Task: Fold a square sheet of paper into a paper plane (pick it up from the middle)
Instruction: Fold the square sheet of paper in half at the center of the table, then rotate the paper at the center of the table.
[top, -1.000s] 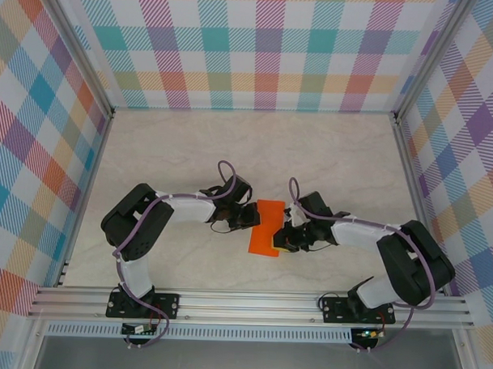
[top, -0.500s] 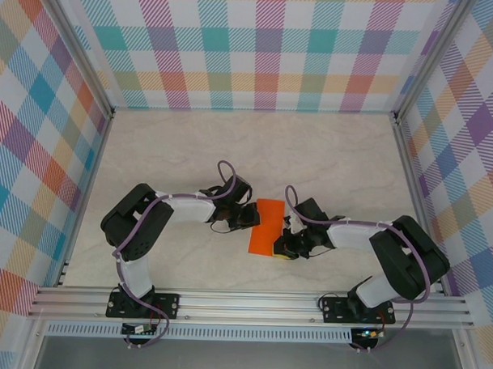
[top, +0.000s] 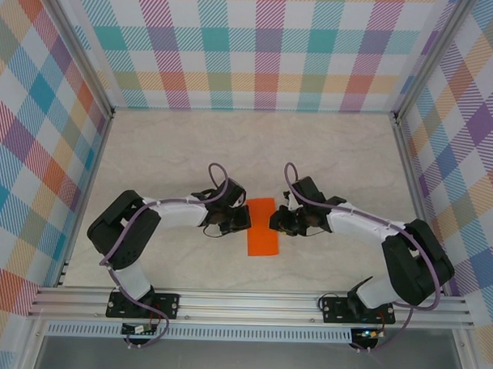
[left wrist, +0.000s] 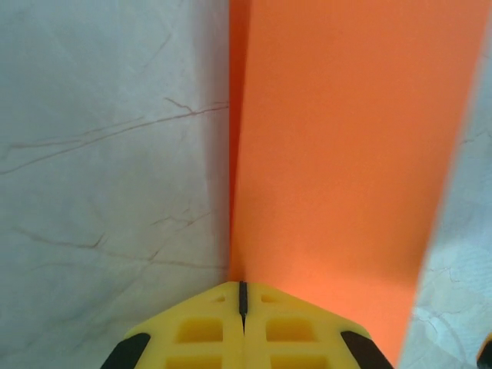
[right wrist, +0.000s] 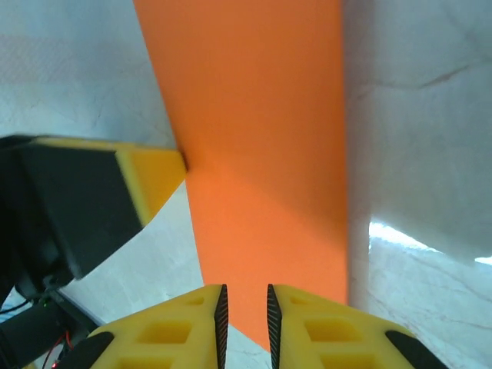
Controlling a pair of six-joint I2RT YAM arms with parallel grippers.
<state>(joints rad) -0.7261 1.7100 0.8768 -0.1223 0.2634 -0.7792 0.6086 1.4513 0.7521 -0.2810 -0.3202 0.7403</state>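
The left gripper (left wrist: 243,292) has its fingers pressed together, with only a hairline seam between them. Its tip sits at the near edge of the square sheet of paper (left wrist: 338,154), and we cannot tell whether that edge is nipped in the seam or merely touched. The right gripper (right wrist: 245,296) has its fingers a narrow slit apart, with orange visible through the slit; we read this as not clamped on anything. Directly ahead of each gripper the sheet lies flat on the surface (left wrist: 100,115). It thus sits between the two grippers, which face each other across it from opposite long edges. From above, the sheet presents as a rectangle, longer than wide. The left wrist view shows a darker strip along one long edge, consistent with a second layer. We therefore judge that the first fold, doubling the sheet in half, is in place. No pointed nose, diagonal corner fold or wing is visible. We judge the task to be at an early stage: the corner folds for the nose, the centre ridge and both wings are left to make.
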